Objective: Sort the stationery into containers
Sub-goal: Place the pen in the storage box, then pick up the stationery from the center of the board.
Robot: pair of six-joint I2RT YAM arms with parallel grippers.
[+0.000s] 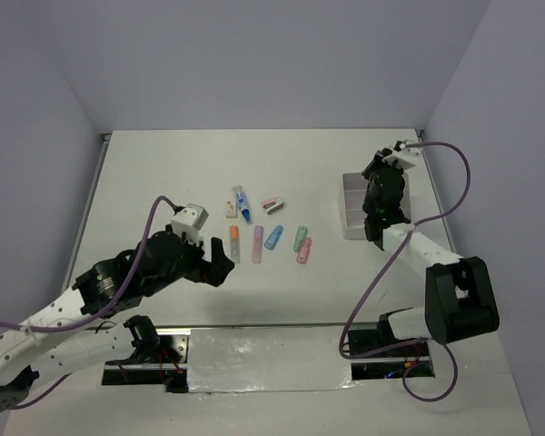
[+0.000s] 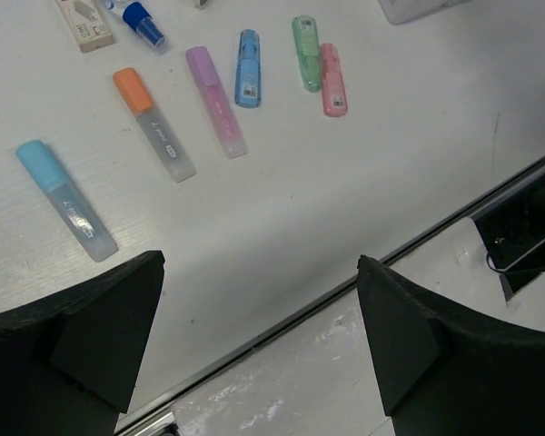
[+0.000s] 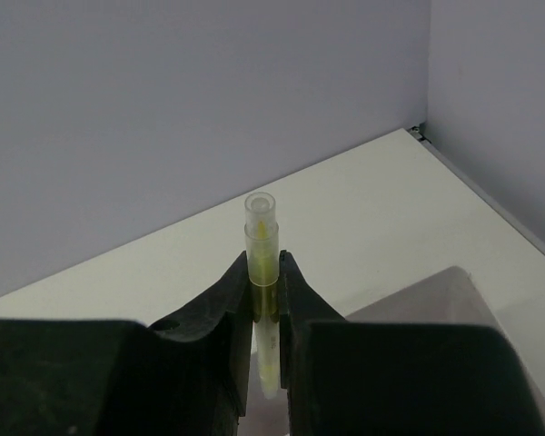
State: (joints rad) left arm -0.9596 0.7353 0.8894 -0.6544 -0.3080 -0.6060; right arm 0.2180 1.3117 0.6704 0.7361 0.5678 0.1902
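Being clamped mid-barrel by the right gripper point(image 3: 265, 269) is a seemingly light, stiff, slick yellow marker point(image 3: 262, 220); the left gripper point(image 2: 259, 265) is being held apart.

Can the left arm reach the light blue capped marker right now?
Probably yes: the left claw is open and empty, and the light blue capped marker lies just ahead of it, with nothing in between.

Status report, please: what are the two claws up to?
Left gripper open, empty, near loose markers. Right gripper shut on yellow marker above containers. No obstruction.
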